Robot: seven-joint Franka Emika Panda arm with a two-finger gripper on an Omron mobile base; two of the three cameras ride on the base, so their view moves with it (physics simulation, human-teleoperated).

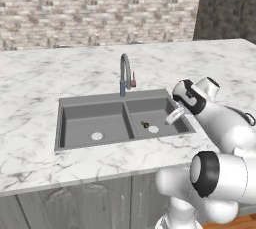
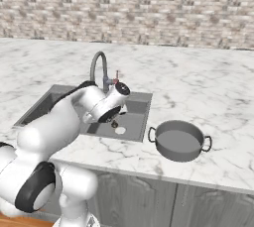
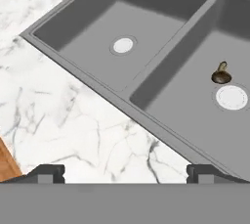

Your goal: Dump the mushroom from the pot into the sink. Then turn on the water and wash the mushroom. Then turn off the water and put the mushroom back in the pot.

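The white marble table (image 1: pixel 35 123) is giving wide open room around the dark grey rectangular double-basin sink (image 1: pixel 90 104), walls hemming each basin. The wide, shallow dark grey metal pot (image 2: pixel 179 141) is sitting upright right of it. The claw (image 3: pixel 125 173) is hovering spread wide, holding nothing. The tiny brown mushroom (image 3: pixel 221 75) is lying beside the right drain; probably light, soft, slippery, best pinched gently across the cap.
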